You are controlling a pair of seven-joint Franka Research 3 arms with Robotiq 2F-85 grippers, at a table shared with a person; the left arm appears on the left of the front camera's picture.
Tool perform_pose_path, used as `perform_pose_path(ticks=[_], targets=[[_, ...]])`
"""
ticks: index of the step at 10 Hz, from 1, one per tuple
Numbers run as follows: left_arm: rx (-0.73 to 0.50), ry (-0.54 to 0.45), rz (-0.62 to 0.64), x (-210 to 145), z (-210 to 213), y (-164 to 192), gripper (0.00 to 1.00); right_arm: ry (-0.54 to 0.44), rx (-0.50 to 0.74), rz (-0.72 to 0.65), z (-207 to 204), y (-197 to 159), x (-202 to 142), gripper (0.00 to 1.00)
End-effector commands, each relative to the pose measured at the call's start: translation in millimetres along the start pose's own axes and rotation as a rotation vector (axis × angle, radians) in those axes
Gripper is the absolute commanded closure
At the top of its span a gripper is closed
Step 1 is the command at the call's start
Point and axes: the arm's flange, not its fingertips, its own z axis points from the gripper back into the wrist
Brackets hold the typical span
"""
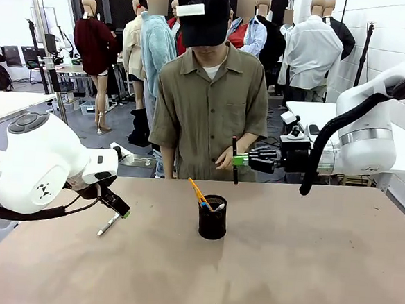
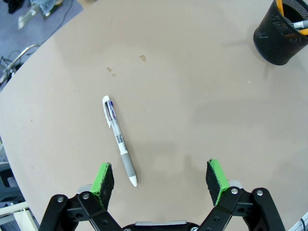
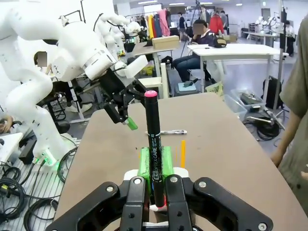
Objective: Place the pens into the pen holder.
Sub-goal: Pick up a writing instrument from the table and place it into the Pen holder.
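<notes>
The black mesh pen holder [image 1: 212,219] stands mid-table with an orange pen [image 1: 198,190] and another pen leaning in it. A white-silver pen [image 1: 108,224] lies flat on the table to its left. My left gripper [image 1: 118,209] hovers open just above that pen; in the left wrist view the white-silver pen [image 2: 119,140] lies ahead of the left green pad [image 2: 103,177], and the pen holder [image 2: 280,33] is at the top right. Over the far edge, my right gripper [image 1: 241,160] is shut on an upright black pen [image 3: 154,139] with a red tip.
A person stands at the far edge, one hand [image 1: 224,158] close beside the held black pen. The brown table [image 1: 305,270] is bare to the right and in front of the holder. The right wrist view shows the left arm [image 3: 91,57] across the table.
</notes>
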Motion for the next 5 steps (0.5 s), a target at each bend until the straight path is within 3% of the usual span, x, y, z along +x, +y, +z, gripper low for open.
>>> perform_pose_path(ticks=[1,2,3,5], targets=[[-0.001,-0.002,0.005,-0.8,0.8,1.9,0.00,-0.009,0.014,0.003,0.5,7.4,-0.1,1.00],[-0.001,-0.002,0.005,-0.8,0.8,1.9,0.00,0.000,0.000,0.000,0.0,0.0,0.0,1.00],[-0.001,-0.002,0.005,-0.8,0.8,1.9,0.00,0.087,0.049,-0.008,-20.0,-13.2,0.6,1.00],[-0.001,-0.002,0.005,-0.8,0.8,1.9,0.00,0.113,0.129,0.013,-42.1,-36.1,-2.7,1.00]])
